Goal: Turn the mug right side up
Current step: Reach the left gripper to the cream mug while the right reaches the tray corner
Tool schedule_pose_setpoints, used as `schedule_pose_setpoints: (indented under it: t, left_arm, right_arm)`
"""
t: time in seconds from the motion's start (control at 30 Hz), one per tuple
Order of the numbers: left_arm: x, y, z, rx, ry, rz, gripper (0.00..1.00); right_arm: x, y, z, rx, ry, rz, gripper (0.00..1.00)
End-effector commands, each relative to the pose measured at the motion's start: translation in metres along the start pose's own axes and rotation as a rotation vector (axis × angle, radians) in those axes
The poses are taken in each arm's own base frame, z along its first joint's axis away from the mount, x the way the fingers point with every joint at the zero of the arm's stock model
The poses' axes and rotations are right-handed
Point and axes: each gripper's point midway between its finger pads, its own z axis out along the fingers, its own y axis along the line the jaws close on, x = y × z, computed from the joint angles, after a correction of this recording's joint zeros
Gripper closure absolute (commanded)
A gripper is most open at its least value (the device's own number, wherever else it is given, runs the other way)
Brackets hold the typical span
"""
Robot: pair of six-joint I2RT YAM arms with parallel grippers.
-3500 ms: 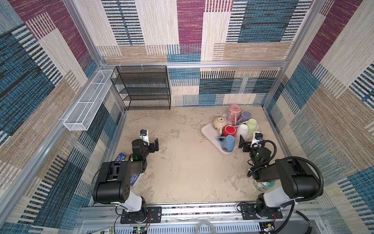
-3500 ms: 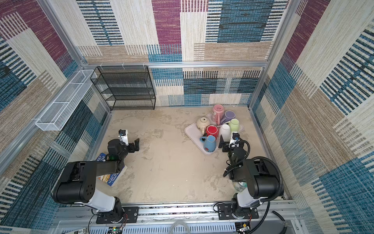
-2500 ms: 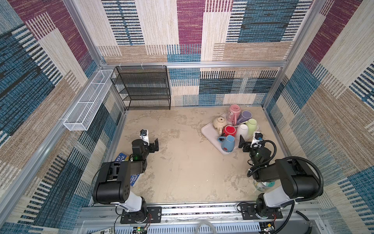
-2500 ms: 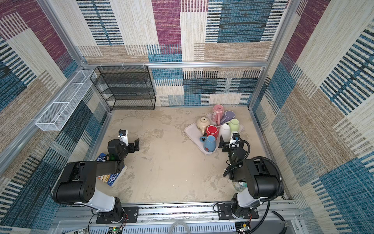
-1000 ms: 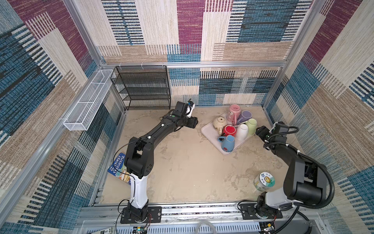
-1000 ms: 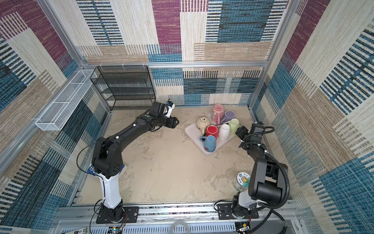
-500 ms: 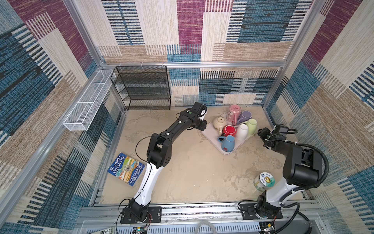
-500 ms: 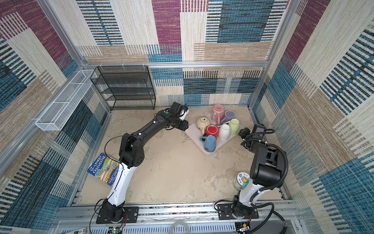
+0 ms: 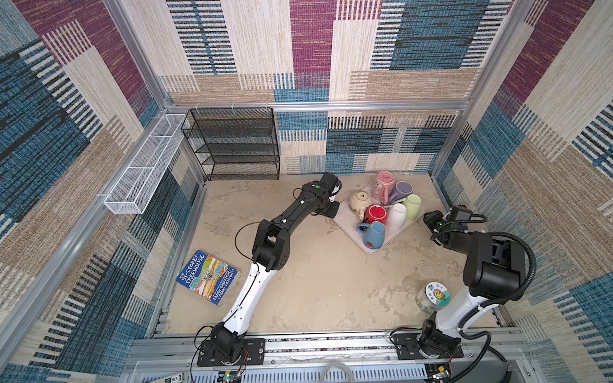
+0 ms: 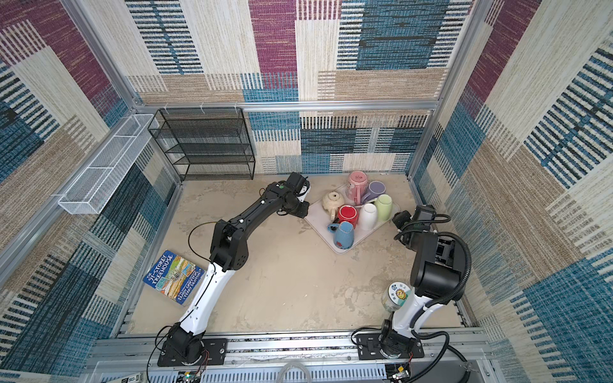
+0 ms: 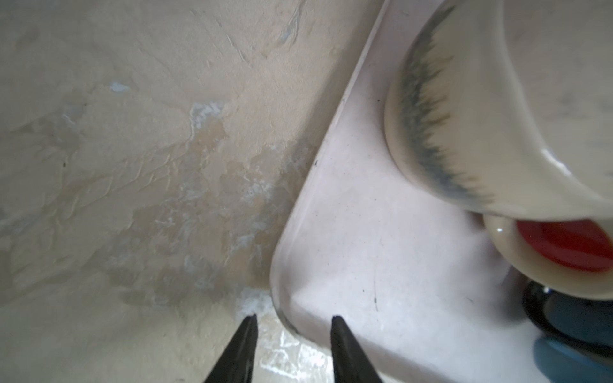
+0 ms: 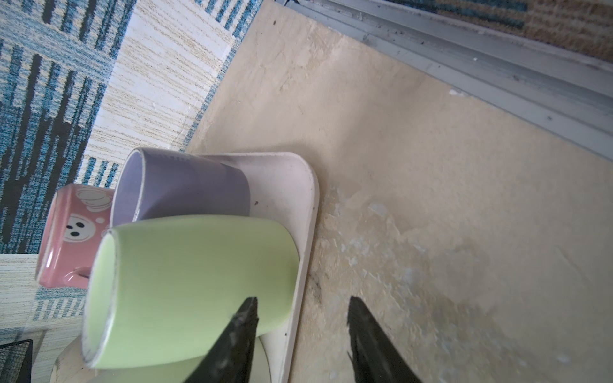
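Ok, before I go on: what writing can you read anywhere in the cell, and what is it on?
"91-STOREY TREEHOUSE": the title on the blue book.
"ANDY GRIFFITHS" and "TERRY DENTON": along the lower edge of the same cover.
Jar lid: small characters round a flower picture, too small to read.
Label on the front rail: too small to read.

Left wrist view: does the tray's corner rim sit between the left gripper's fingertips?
Yes: one fingertip of the left gripper is over the table, the other over the tray, with the rim's corner between them.
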Motion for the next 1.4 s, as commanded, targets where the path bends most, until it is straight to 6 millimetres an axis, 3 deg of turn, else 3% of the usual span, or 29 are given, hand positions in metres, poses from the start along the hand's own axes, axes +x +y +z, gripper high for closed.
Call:
schedule_pose_setpoints:
  t: [0.0,0.3,0.53,0.77,1.37]
  left_arm:
    - [0.005,0.000,0.007,-0.022,0.020,-0.037,0.62]
    - [0.016,0.004,0.023,-0.100,0.049,-0.074,0.72]
    - [0.024,0.003,0.029,-0.137,0.065,-0.085,0.99]
    - [0.032,-0.007,0.020,-0.152,0.083,-0.059,1.00]
    - [0.080,-0.020,-0.015,-0.105,0.150,-0.076,1.00]
  right_arm:
    - [-0.011,0.007,-0.001,-0.027,-0.054,-0.004,0.53]
    - [-0.019,0.024,-0.015,-0.090,-0.087,-0.009,0.55]
    - [-0.021,0.032,-0.025,-0.112,-0.102,-0.013,0.55]
    - [-0.020,0.034,-0.025,-0.121,-0.088,-0.016,0.55]
    - [-0.006,0.031,-0.024,-0.125,-0.027,-0.018,0.54]
